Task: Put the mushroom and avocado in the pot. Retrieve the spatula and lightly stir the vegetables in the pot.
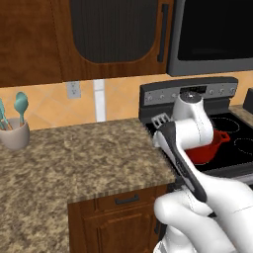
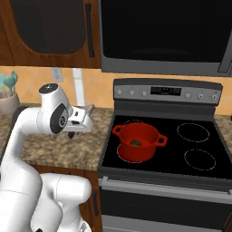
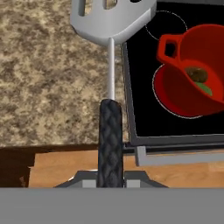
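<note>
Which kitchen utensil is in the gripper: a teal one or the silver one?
The silver spatula; the gripper grips its black handle beside the stove. The teal utensils stand in a beige cup far along the counter.

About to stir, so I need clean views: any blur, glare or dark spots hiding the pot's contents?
Hand view: sharp, pot contents lit, spatula crisp. Right base view: clear, pot interior slightly shaded, no glare. Left base view: the arm partly covers the pot.

Granite counter [image 1: 74, 158] over brown wood cabinets [image 1: 116, 222]; black stove [image 2: 181, 149] right, microwave [image 2: 167, 36] above; tan tiled backsplash [image 1: 44, 104], wall outlet [image 1: 73, 89].
</note>
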